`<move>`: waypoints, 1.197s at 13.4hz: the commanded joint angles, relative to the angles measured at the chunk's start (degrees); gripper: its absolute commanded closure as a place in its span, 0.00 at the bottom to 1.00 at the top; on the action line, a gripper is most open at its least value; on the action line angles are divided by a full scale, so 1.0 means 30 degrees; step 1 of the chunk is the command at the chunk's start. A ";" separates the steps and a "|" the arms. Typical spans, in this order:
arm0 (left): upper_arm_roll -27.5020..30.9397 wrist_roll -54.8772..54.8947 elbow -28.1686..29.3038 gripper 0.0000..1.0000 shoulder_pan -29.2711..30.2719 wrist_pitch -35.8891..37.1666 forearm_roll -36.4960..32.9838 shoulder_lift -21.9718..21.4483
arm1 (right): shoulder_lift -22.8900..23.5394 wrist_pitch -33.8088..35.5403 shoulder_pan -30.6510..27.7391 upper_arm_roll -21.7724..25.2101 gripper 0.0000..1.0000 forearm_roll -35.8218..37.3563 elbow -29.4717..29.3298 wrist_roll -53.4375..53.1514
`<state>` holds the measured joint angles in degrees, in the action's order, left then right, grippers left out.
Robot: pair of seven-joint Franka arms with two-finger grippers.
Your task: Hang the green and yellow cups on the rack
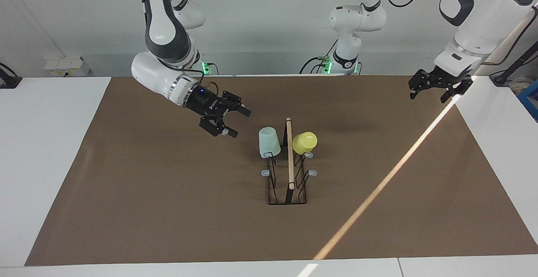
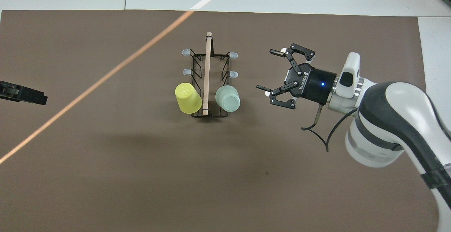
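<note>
The rack point(image 1: 290, 159) stands mid-mat, its wooden bar running away from the robots; it also shows in the overhead view point(image 2: 207, 70). The green cup point(image 1: 269, 142) hangs upside down on the prong nearest the robots on the right arm's side point(image 2: 228, 98). The yellow cup point(image 1: 304, 142) hangs tilted on the matching prong on the left arm's side point(image 2: 186, 98). My right gripper point(image 1: 240, 123) point(image 2: 269, 70) is open and empty, raised beside the rack toward the right arm's end, clear of the green cup. My left gripper point(image 1: 433, 92) waits open over the mat's edge at the left arm's end.
A brown mat point(image 1: 168, 193) covers the white table. A stripe of sunlight point(image 1: 378, 188) crosses it diagonally. Several rack prongs with grey tips point(image 2: 233, 55) stand bare farther from the robots than the cups.
</note>
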<state>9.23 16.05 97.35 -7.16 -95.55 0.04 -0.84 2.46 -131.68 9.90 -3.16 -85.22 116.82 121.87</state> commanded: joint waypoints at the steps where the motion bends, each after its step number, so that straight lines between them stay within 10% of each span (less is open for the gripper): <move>1: 0.0059 0.0215 0.0422 0.00 -0.0073 0.0064 0.0221 -0.0480 | -0.0379 0.2978 -0.1914 -0.0234 0.00 0.7196 -0.1520 -0.4426; 8: 0.0059 0.0215 0.0422 0.00 -0.0044 0.0063 0.0221 -0.0480 | -0.0702 0.9700 -0.4267 -0.0175 0.00 1.8253 -0.3165 -0.9116; 16: 0.0059 0.0215 0.0422 0.00 -0.0044 0.0064 0.0221 -0.0509 | -0.0790 1.3502 -0.4471 -0.0176 0.00 2.5505 -0.6094 -2.4222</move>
<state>9.23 16.05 97.35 -7.16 -95.55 0.04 -0.86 -0.01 -96.25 -2.78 -3.15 -10.79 101.50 60.21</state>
